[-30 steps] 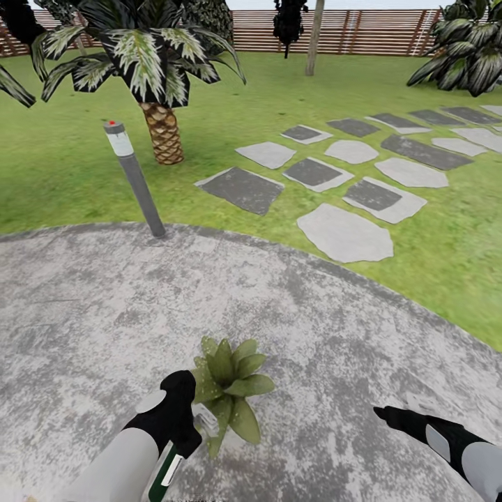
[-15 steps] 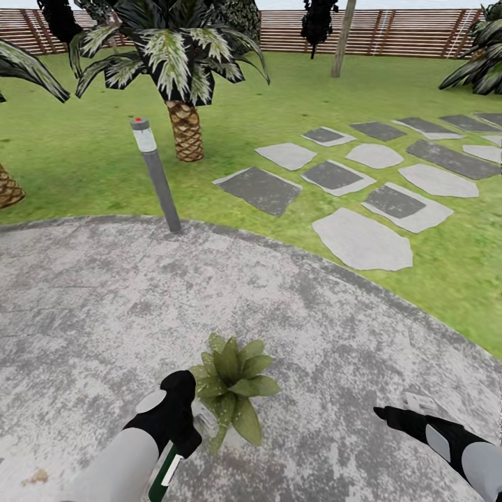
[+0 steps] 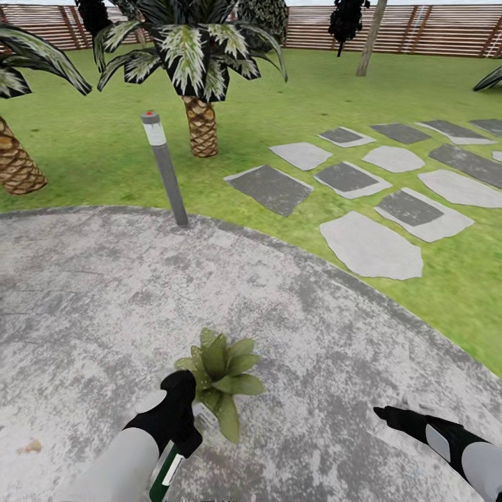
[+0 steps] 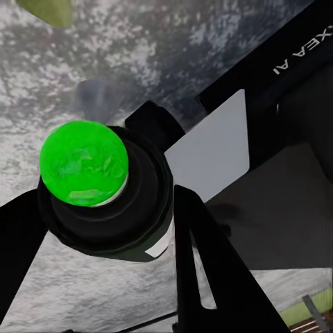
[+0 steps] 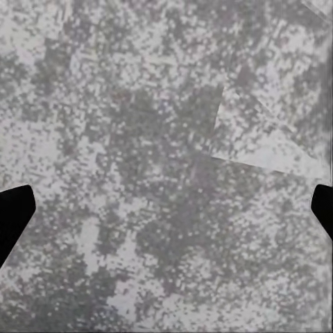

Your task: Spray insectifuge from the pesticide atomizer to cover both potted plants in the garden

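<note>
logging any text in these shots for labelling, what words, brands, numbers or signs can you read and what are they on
"XEA AI": white letters on the black body of the left arm in the left wrist view, cut off by the picture's edge, so only partly legible.
White label on the pesticide atomizer held in the left pincer: no print can be made out on it.
Bollard lamp: a red dot on top, no text.
Nothing else carries writing.

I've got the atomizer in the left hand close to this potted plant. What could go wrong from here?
1. The left hand sits close to the leaves of the potted plant; a push could tip its small pot.
2. The pesticide atomizer is held very near one side, so spray may miss the far leaves.
3. The right hand hangs open low over the patio and could scrape it if the base moves.
</note>
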